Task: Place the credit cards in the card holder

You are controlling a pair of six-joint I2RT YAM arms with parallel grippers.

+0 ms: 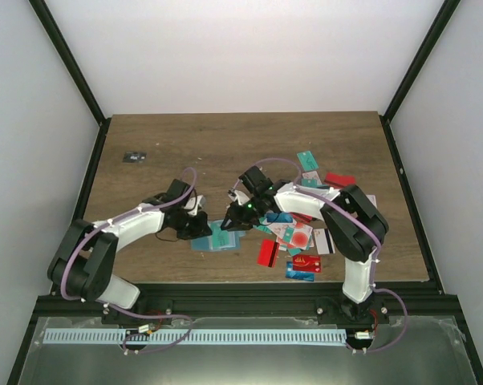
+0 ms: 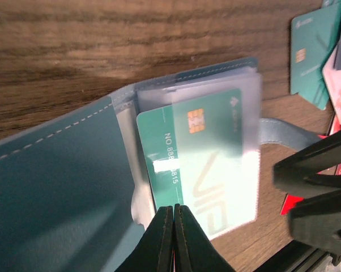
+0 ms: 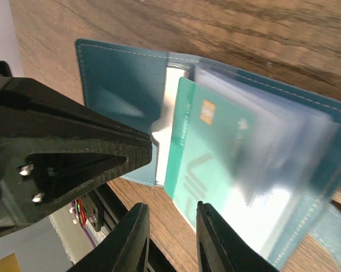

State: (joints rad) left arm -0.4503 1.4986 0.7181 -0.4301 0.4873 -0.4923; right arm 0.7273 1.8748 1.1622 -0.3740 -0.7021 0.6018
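The card holder (image 1: 216, 239) lies open on the table, its teal cover (image 2: 51, 187) folded out and its clear sleeves (image 3: 284, 147) fanned up. A green credit card (image 2: 201, 153) sits partly inside one sleeve, its left end sticking out. My left gripper (image 2: 174, 208) is shut, its tips resting at the near edge of that card (image 3: 207, 153). My right gripper (image 3: 170, 207) stands slightly open just off the card's corner, with the card's edge and bare wood showing between its fingers. In the top view the left gripper (image 1: 201, 227) and the right gripper (image 1: 230, 222) meet over the holder.
Loose credit cards lie to the right of the holder: a red one (image 1: 266, 253), a white one with red marks (image 1: 296, 234), a teal one (image 1: 307, 160) and another teal one (image 2: 312, 51). A small dark object (image 1: 134, 157) sits at the far left.
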